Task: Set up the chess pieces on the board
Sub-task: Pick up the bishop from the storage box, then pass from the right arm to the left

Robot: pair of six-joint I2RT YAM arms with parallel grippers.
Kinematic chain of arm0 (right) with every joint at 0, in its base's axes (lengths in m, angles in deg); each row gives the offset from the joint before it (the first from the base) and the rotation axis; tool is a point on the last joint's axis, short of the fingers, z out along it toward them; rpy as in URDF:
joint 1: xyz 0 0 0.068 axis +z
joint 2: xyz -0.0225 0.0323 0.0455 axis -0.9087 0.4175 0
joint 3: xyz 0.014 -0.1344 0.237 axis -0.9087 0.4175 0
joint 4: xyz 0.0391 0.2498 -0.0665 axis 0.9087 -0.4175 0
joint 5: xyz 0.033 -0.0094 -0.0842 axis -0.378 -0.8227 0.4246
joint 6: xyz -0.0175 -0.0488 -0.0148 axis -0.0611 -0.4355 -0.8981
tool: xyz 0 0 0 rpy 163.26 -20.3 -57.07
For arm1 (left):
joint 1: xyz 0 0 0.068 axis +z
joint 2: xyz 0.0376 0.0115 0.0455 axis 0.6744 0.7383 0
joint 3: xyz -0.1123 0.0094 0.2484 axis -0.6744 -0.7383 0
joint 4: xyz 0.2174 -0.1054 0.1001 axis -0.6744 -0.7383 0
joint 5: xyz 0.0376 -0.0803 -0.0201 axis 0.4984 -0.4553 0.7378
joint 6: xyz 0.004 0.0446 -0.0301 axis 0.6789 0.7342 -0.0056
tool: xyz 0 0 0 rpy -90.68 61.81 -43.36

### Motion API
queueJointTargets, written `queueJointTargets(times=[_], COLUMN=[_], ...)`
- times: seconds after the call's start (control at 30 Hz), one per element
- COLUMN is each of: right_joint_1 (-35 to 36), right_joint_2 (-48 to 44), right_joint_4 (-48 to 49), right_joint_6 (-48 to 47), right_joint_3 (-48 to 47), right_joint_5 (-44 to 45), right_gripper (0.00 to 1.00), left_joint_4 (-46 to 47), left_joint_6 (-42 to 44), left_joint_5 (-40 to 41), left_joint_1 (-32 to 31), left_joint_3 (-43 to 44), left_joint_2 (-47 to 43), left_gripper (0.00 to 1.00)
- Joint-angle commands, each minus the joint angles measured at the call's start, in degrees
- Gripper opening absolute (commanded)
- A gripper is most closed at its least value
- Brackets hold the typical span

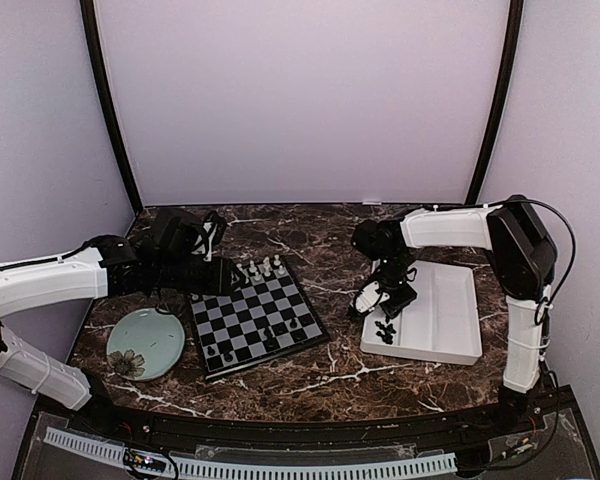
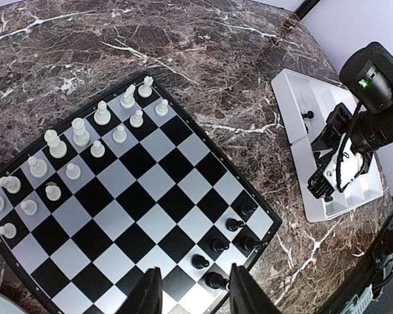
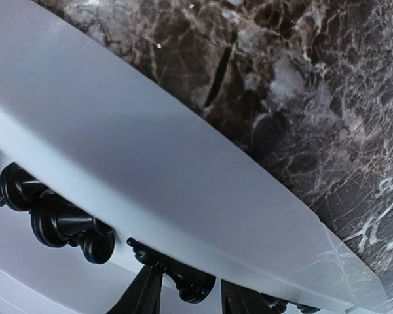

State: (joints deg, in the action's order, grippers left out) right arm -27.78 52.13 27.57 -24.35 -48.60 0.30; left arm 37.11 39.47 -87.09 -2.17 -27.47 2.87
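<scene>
The board (image 1: pixel 255 318) lies left of centre on the marble. Several white chess pieces (image 2: pixel 78 134) fill two rows along its far edge. Several black chess pieces (image 2: pixel 218 244) stand near its right corner. My left gripper (image 1: pixel 230 277) hangs above the board's far left part, open (image 2: pixel 196 294) with nothing in it. My right gripper (image 1: pixel 373 303) is low in the left compartment of the white tray (image 1: pixel 450 355). It is open (image 3: pixel 191 297), its fingers either side of a lying black piece (image 3: pixel 183 278), with a gap on the right. More black pieces (image 3: pixel 52 219) lie beside it.
A round pale-green plate (image 1: pixel 145 343) sits at the board's left, near the table's front edge. The tray's raised rim (image 3: pixel 150 163) runs close past the right fingers. Dark marble (image 1: pixel 330 385) shows between board and tray. Purple walls enclose the back and sides.
</scene>
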Motion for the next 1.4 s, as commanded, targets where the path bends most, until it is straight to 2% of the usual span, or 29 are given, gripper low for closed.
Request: queueJointTargets(times=[0.0,0.27,0.53,0.63,0.83,0.93,1.07,1.23,1.37], right_joint_1=[0.3,-0.2,-4.7,-7.7,-13.3,-13.9,-13.9,-13.9,-13.9], right_joint_2=[-0.9,-2.2,-3.4,-4.1,-4.4,-5.7,-7.2,-9.4,-11.1], right_joint_4=[3.5,2.9,-2.5,-5.2,-8.9,-6.6,0.6,8.6,12.8], right_joint_6=[-0.5,0.7,7.1,10.9,24.3,32.1,41.6,49.2,52.7], right_joint_3=[1.5,1.3,-5.2,-8.2,-16.6,-18.0,-16.5,-13.1,-10.8], right_joint_5=[2.2,0.7,-7.0,-13.6,-35.8,-46.5,-55.7,-59.0,-59.8], right_gripper=[0.32,0.22,0.18,0.17,0.17,0.18,0.19,0.19,0.19], left_joint_4=[0.3,0.9,2.3,5.8,16.3,21.0,25.6,26.1,27.5], left_joint_6=[-0.4,-0.7,1.0,1.5,3.7,4.5,2.9,-2.0,-5.8], left_joint_5=[-0.3,-0.5,-2.1,-4.5,-9.0,-9.8,-13.0,-17.0,-19.6], left_joint_1=[-0.1,-0.1,-0.1,-0.2,-0.9,-2.1,-2.7,-2.8,-3.1], left_joint_3=[0.2,0.1,2.7,3.0,4.9,7.9,12.6,21.2,25.0], left_joint_2=[-0.7,-0.6,1.9,2.4,4.7,6.9,12.0,20.9,26.1], left_gripper=[0.36,0.36,0.36,0.36,0.33,0.33,0.33,0.35,0.35])
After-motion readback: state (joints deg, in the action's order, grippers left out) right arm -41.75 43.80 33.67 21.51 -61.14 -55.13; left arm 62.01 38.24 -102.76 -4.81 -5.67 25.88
